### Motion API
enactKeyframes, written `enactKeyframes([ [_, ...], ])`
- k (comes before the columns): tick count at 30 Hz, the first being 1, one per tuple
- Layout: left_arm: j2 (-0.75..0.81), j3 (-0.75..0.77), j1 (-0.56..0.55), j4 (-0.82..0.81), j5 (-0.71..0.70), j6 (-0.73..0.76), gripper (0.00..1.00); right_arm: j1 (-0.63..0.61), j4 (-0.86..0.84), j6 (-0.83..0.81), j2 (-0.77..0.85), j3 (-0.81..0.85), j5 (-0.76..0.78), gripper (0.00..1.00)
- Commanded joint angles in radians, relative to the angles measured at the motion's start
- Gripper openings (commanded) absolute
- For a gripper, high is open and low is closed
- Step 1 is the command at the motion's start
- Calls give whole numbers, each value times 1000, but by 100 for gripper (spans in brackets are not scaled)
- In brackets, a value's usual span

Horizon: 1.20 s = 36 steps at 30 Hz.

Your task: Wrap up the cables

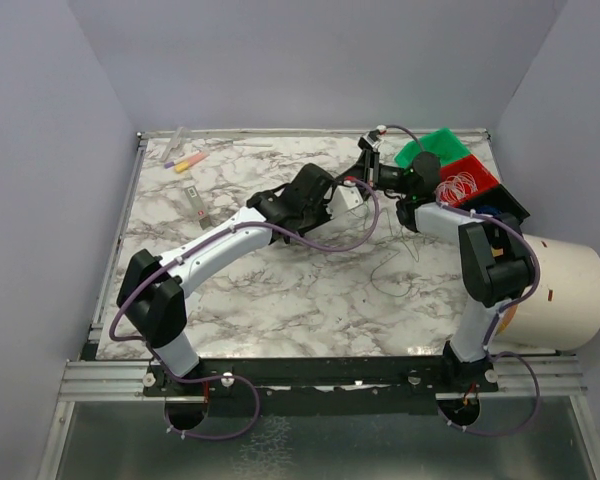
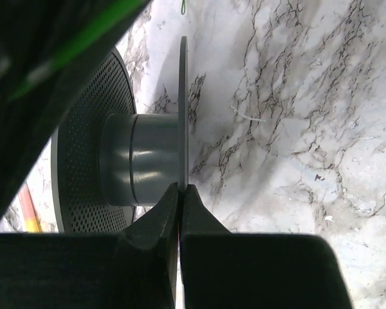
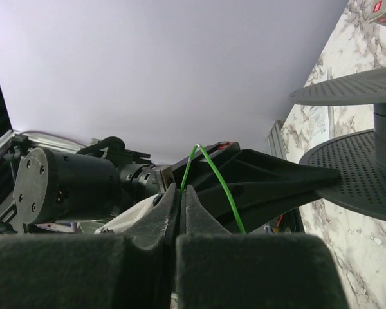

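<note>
- Left hand (image 2: 181,188): closed tight on the thin outer flange of a dark grey plastic spool with perforated flanges (image 2: 141,158), pinching it at the rim. The spool is held off the white marble-patterned counter (image 1: 280,290).
- Right hand (image 3: 180,188): closed on a thin green wire (image 3: 219,184), which arcs up from the fingertips in a small loop and drops away below. The spool (image 3: 357,164) sits just beside it.
- More cable waits: coiled whitish-grey wires (image 1: 458,187) lie in a red plastic bin (image 1: 480,172) at the far right.
- Step, as I read it: start of a winding, with the wire in hand and the spool presented.
- I cannot tell whether the wire's far end is already on the hub; the right fingers hide it.
- Next move calls for laying the wire against the hub between the flanges, then circling with light, even tension. The spool should be held steady, since so fine a strand could slip or kink.
</note>
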State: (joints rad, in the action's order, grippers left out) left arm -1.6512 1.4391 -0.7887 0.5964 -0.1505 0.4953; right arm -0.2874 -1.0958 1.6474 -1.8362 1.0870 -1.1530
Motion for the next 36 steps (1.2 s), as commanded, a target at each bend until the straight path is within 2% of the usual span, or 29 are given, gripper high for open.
enactKeyframes([
  [1, 34, 57, 30, 8, 43, -28, 0, 24, -98, 24, -39, 63, -40, 1],
  [3, 38, 103, 46, 40, 80, -25, 0, 38, -63, -9, -36, 98, -74, 1],
  [6, 43, 186, 77, 89, 160, -19, 0, 51, 77, -151, -13, 146, -120, 0],
  [9, 48, 248, 104, 147, 276, -6, 0, 54, 343, -343, 22, 181, -125, 1],
  [12, 52, 253, 99, 184, 298, 18, 0, 54, 531, -493, 60, 190, -103, 0],
  [18, 68, 161, 93, 193, 262, 60, 0, 56, 636, -608, 103, 185, -93, 1],
  [24, 77, 132, 90, 210, 290, 80, 1, 56, 734, -751, 115, 175, -101, 0],
  [26, 75, 128, 89, 213, 300, 83, 8, 56, 788, -821, 117, 172, -90, 1],
  [30, 69, 134, 88, 214, 305, 82, 34, 55, 874, -948, 113, 171, -73, 1],
  [32, 67, 144, 88, 216, 303, 82, 49, 55, 892, -978, 104, 171, -78, 0],
  [35, 65, 165, 89, 224, 300, 85, 66, 54, 891, -986, 84, 176, -92, 0],
  [36, 65, 174, 88, 227, 294, 88, 69, 53, 883, -979, 75, 180, -102, 1],
])
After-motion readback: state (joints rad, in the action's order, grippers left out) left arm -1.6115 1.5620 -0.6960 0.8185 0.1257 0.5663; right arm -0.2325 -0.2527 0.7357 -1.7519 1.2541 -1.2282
